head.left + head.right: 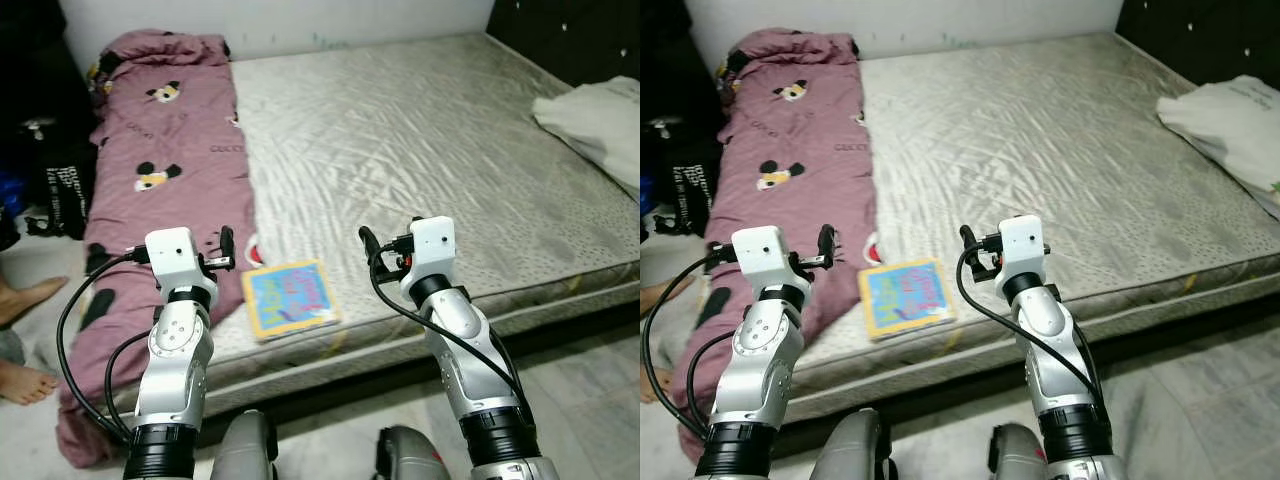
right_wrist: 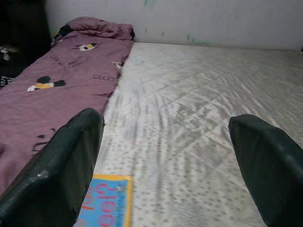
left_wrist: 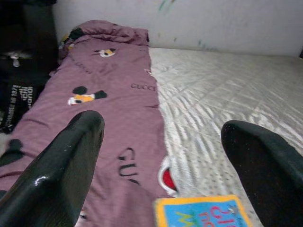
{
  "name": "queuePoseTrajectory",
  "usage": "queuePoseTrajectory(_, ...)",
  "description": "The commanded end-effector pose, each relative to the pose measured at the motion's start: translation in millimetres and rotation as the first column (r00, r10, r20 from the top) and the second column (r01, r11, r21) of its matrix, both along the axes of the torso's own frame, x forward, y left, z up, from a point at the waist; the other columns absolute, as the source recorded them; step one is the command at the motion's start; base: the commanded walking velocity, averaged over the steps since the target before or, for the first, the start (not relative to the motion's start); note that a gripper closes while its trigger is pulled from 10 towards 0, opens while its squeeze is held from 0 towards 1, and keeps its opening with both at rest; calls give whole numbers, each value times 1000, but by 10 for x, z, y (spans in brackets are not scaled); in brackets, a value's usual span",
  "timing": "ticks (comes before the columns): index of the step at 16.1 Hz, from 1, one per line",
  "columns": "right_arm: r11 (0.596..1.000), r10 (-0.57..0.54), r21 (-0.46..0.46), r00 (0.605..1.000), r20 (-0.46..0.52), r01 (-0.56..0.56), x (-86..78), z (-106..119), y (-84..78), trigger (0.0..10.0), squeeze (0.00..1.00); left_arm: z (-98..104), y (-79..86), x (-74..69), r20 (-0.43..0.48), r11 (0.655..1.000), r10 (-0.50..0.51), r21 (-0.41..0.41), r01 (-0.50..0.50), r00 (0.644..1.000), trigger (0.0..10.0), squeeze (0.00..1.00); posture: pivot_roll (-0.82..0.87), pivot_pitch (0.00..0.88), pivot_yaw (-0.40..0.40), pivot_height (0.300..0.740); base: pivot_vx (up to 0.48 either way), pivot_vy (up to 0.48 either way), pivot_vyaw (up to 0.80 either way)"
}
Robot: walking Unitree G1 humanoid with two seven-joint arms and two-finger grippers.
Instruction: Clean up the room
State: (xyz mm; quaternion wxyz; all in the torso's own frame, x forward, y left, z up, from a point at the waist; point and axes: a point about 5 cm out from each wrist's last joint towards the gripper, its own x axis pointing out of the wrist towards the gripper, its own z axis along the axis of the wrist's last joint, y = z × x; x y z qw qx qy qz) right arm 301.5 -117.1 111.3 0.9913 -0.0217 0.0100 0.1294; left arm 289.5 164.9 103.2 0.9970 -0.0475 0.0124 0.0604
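Both grippers raised over the mattress's near edge, empty. Left gripper point(image 3: 161, 156): fingers spread wide, held above the quilt's right edge. Right gripper point(image 2: 165, 161): fingers spread wide, over bare mattress point(image 1: 420, 140).

Book point(image 1: 291, 298), blue cover with yellow border, lies flat on the mattress at the near edge, between the two grippers and touched by neither; just right of the quilt.

Quilt point(image 1: 165, 150), mauve with cartoon print, runs along the mattress's left side from far to near and spills over the near edge to the floor.

White cloth point(image 1: 600, 120) at far right.

A person's bare feet point(image 1: 25, 335) on the floor, far left.
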Motion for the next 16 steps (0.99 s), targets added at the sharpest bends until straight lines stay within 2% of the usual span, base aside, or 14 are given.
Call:
queuePoseTrajectory(1, 1000, 14, 12, 1000, 10, -14, 6, 35, 50, 10000, 0, 4, 50, 3, -5, 1000, 8, 5, -8, 1000, 10000, 0, -131, 46, 40, 667, 0, 480, 0)
queuePoseTrajectory(6, 1000, 24, -1, 1000, 20, -24, 3, 43, 57, 10000, 0, 31, 46, 5, 19, 1000, 9, 9, -9, 1000, 10000, 0, -133, 45, 38, 667, 0, 480, 0)
queuePoseTrajectory(16, 1000, 30, -6, 999, 17, -30, 6, 34, 60, 10000, 0, 48, 30, 3, 34, 1000, -11, 20, 10, 999, 10000, 0, -130, 37, 33, 667, 0, 0, 46)
